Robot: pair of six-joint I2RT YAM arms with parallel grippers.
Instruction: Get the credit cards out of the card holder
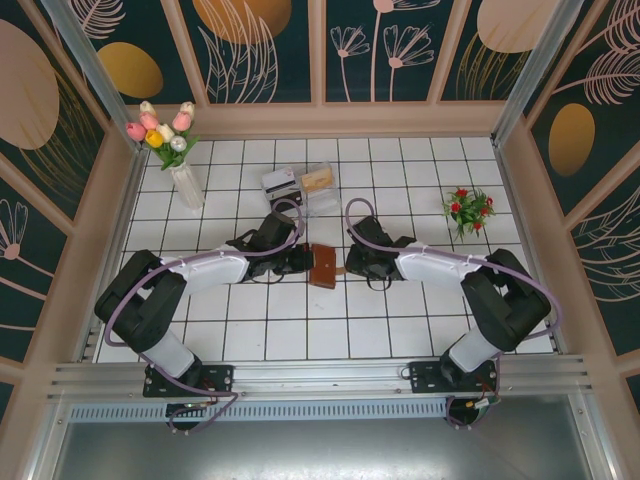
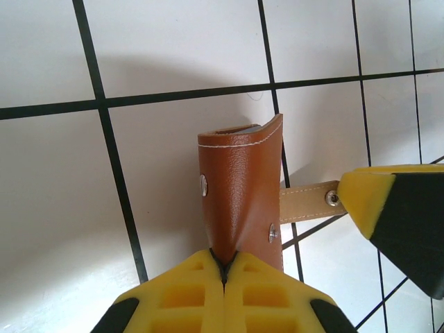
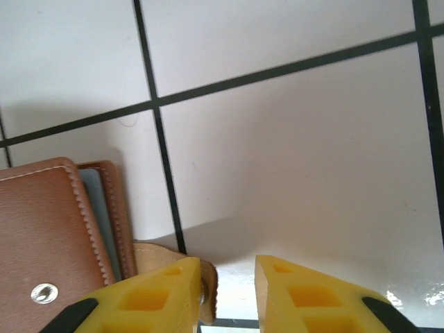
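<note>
Bases first: left arm base (image 1: 187, 380) and right arm base (image 1: 452, 377) are bolted at the near edge of the white tiled worktop (image 1: 250, 330), and both arms fold inward toward the middle. Left gripper (image 2: 223, 262) is fully closed, its yellow fingers (image 2: 187, 291) pinching one end of the card holder (image 2: 243, 182). This brown leather-look wallet extends straight away from the left gripper, folded, with white stitching along its far edge. Whether it rests on the tiles or hangs just above them I cannot tell. A grey sliver (image 2: 239, 130) shows in the far opening; card or lining, I cannot tell. A tan strap (image 2: 305, 201) with a metal snap sticks out sideways from the card holder toward the right gripper (image 3: 229, 281). The right gripper is partly open, with a clear gap between its yellow fingers (image 3: 302, 295). The strap's tip lies against the inner face of one finger and is not clamped. The right wrist view shows the blue-grey inside of the card holder along its brown rim. From above, the card holder sits near the middle of the worktop, between the two grippers. Beyond it, a clear plastic tray (image 1: 300, 187) holds a few flat items, too small to identify. A tulip vase (image 1: 186, 183) stands at far left. A small red-flowered plant (image 1: 468, 208) stands at far right, well apart from both arms.
</note>
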